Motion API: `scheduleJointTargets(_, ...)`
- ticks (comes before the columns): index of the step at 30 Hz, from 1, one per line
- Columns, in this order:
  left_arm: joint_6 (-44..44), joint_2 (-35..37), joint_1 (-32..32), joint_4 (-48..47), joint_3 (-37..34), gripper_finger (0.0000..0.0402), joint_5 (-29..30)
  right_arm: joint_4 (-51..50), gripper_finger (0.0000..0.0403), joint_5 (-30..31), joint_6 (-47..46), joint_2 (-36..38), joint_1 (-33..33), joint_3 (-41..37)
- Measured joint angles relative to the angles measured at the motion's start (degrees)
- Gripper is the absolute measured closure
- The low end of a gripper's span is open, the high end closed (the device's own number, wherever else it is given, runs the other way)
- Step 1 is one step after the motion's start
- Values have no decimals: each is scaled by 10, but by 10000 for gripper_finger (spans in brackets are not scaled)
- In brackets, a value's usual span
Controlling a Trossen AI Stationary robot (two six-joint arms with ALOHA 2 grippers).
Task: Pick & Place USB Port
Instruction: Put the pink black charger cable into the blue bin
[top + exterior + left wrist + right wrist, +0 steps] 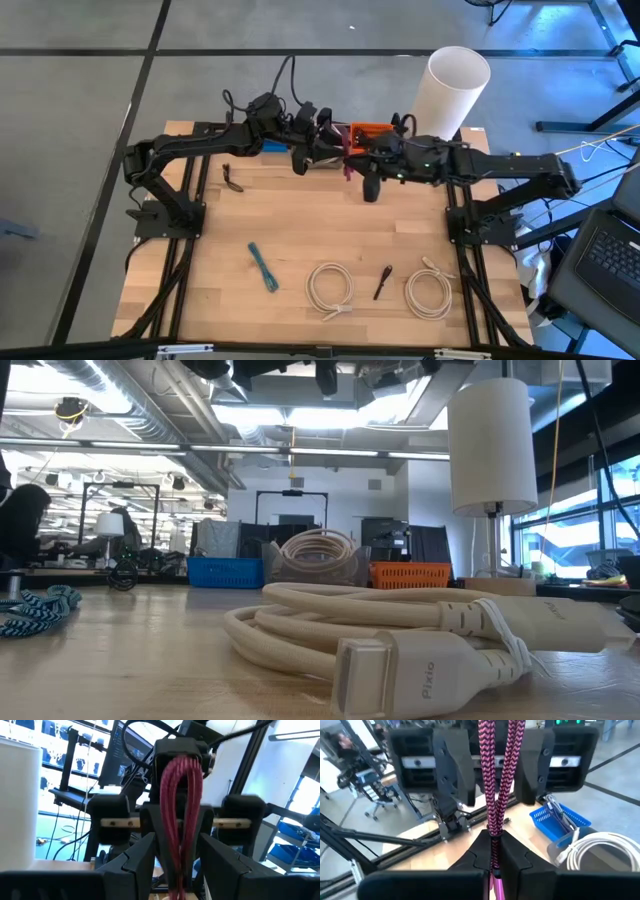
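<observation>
Between the two pincers, up over the table's far edge, a pink braided cable (495, 795) is hanging doubled over. Right gripper (492, 857) is pinching it tight, fingers closed on the strands. Left gripper (175, 865) is facing it with fingers standing apart around the same loop. Just beyond them, an orange basket (372, 130) and blue basket (559, 822) are sitting, white coils (330, 288) lying well nearer.

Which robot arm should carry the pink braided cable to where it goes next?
Probably the left. The right gripper is shut on the pink braided cable, while the left gripper faces it with jaws apart around the loop, not pinching it.
</observation>
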State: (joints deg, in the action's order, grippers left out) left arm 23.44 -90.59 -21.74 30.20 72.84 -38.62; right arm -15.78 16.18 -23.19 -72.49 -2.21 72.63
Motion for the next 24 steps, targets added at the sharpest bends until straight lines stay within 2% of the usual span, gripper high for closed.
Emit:
scheduleJointTargets(3, 0, 0, 0, -2, 0, 261, 0, 0, 390, -16, 11, -14, 9, 6)
scheduleJointTargets(5, -8, 0, 0, -4, 0, 279, -1, 2, 390, -27, 11, -17, 15, 7)
scheduleJointTargets(9, -28, 0, -1, -5, 1, 373, -31, 2, 390, -40, 11, -18, 20, 8)
scheduleJointTargets(10, -28, 0, -2, -5, 1, 383, -37, 2, 390, -40, 12, -18, 20, 8)
scheduleJointTargets(16, -30, 0, -2, -8, 1, 389, -36, -4, 385, -40, 14, -18, 24, 8)
scheduleJointTargets(19, -30, -1, -2, -9, 1, 389, -37, -15, 344, -40, 11, -18, 28, 8)
scheduleJointTargets(24, -32, -1, -9, -21, 1, 389, -39, -71, 232, -40, 11, -12, 41, 9)
